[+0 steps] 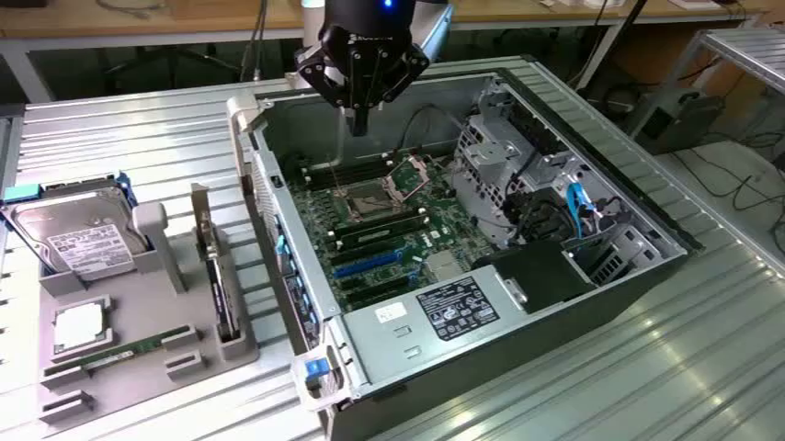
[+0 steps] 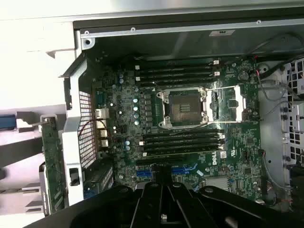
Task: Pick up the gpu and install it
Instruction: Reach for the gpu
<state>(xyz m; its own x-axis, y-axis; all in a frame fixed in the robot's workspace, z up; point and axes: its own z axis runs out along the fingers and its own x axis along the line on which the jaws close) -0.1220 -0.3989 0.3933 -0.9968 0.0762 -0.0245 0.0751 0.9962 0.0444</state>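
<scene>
Gripper (image 1: 358,124) closed, empty, over far end of case (image 1: 552,340). gpu (image 1: 219,285) on edge in holder (image 1: 135,317), toward exterior view's left and nearer, long axis near-far.

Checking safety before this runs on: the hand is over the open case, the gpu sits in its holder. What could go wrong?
1. The hand hangs above the board near the open CPU socket; dropping here could hit it.
2. The gpu stands on edge in a holder slot; a skewed grip might jam or tip it.
</scene>
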